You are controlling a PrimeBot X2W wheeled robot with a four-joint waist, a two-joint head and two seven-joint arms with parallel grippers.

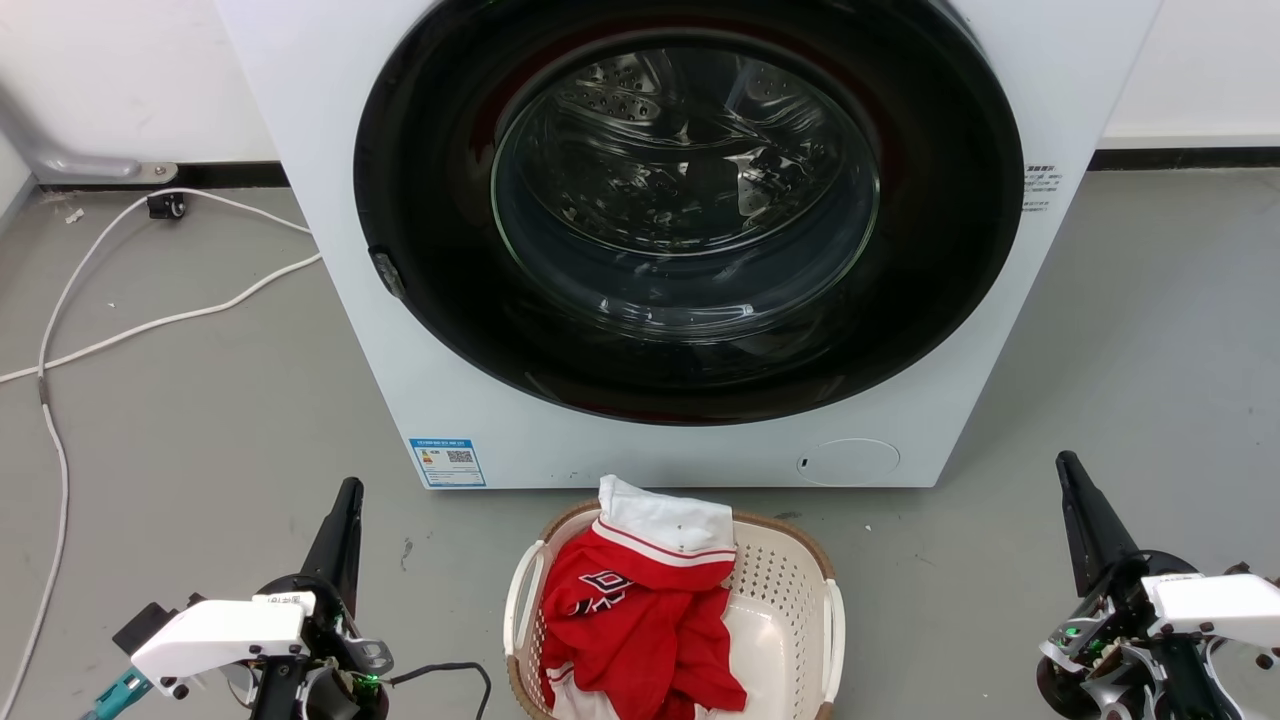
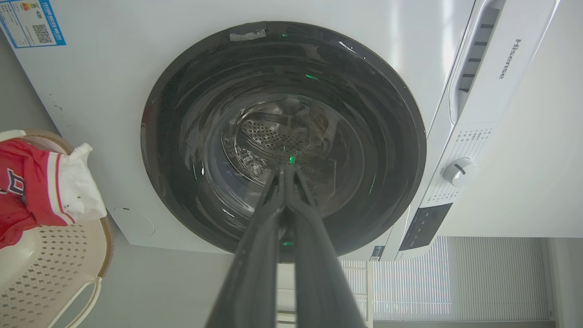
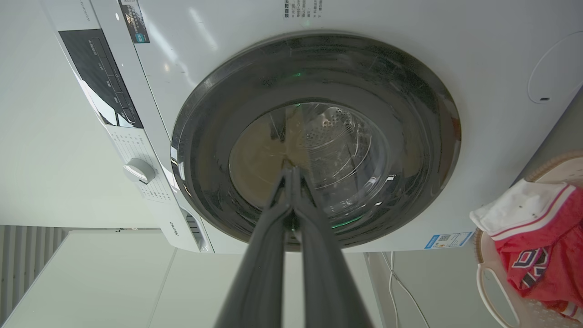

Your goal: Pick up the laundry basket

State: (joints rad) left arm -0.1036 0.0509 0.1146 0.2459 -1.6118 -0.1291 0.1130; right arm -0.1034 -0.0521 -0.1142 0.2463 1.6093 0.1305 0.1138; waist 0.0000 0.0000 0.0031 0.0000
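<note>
Laundry basket (image 1: pixel 780 600): probably light, stiff plastic; take both side handles (image 1: pixel 833 640).
Left gripper (image 1: pixel 350 495), right gripper (image 1: pixel 1070 470): jaws closed, empty.

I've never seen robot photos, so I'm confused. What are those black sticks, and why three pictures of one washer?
A two-armed robot took them. One picture is from its head camera, looking down at a washer and a basket on the floor, with a red and white shirt inside. The black sticks are its jaws: two long fingers per arm, left jaws at lower left, right jaws at lower right. The other pictures come from wrist cameras looking along those fingers at the washer door, so it appears tilted. Both jaws are shut and hold nothing. The basket stands untouched between them.
</note>
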